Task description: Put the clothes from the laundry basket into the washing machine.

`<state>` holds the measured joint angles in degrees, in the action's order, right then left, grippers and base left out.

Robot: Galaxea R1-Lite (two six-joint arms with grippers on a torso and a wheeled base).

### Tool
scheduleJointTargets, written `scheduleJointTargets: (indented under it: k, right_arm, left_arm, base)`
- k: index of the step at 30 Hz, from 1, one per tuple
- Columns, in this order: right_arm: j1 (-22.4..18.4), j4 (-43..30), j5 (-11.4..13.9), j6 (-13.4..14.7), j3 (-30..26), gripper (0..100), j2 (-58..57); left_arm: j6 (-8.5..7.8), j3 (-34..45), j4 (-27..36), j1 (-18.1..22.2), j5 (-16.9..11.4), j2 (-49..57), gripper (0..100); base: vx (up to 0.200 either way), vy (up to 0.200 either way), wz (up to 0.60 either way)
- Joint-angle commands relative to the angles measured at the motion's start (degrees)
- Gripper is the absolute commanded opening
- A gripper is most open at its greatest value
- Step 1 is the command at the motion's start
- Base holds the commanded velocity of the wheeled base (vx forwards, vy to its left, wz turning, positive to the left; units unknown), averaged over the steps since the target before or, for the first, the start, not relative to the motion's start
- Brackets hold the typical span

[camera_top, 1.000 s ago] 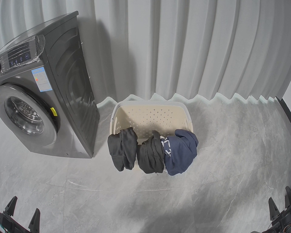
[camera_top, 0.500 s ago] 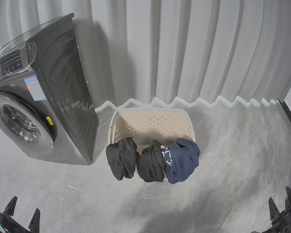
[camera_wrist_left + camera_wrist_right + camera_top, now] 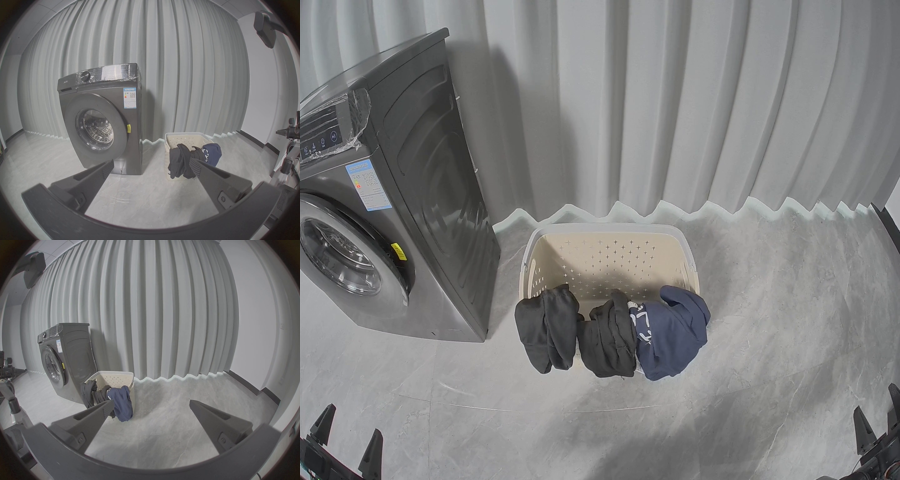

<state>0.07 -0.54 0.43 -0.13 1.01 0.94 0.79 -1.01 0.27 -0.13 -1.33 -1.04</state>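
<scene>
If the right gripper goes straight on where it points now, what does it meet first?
The way looks free: bare floor lies ahead of the right gripper, then probably the curtain. The laundry basket stands aside of that line.

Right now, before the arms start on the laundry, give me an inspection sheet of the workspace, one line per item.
Surface: grey marbled floor, carrying the basket and the machine.
Job's things: laundry basket stands on the robot's right of the washing machine, a gap between them; a black garment, a second black garment and a navy garment hang over its near rim; the machine's door is shut.
Clutter: nothing seen.
Grippers: left gripper and right gripper both open and empty, held low, well short of the basket.
Cables: nothing seen.
Surroundings: pleated white curtain behind basket and machine.
</scene>
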Motion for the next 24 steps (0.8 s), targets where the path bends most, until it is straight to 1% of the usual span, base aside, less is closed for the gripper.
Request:
scheduleJointTargets:
  k: [1, 10, 19, 22, 24]
  right_arm:
    - [0.0, 0.0, 0.0, 0.0, -0.9, 100, -0.9]
    - [0.0, 0.0, 0.0, 0.0, -0.9, 100, -0.9]
    - [0.0, 0.0, 0.0, 0.0, -0.9, 100, -0.9]
    - [0.0, 0.0, 0.0, 0.0, -0.9, 100, -0.9]
    - [0.0, 0.0, 0.0, 0.0, -0.9, 100, -0.9]
  left_arm:
    - [0.0, 0.9, 0.0, 0.0, -0.1, 1.0, 100]
    - [0.0, 0.9, 0.0, 0.0, 0.0, 1.0, 100]
    - [0.09, 0.9, 0.0, 0.0, 0.0, 1.0, 100]
    - [0.09, 0.9, 0.0, 0.0, 0.0, 1.0, 100]
    - [0.09, 0.9, 0.0, 0.0, 0.0, 1.0, 100]
  base:
    - [0.2, 0.0, 0.0]
    - [0.2, 0.0, 0.0]
    - [0.0, 0.0, 0.0]
    - [0.0, -0.2, 0.0]
    - [0.0, 0.0, 0.0]
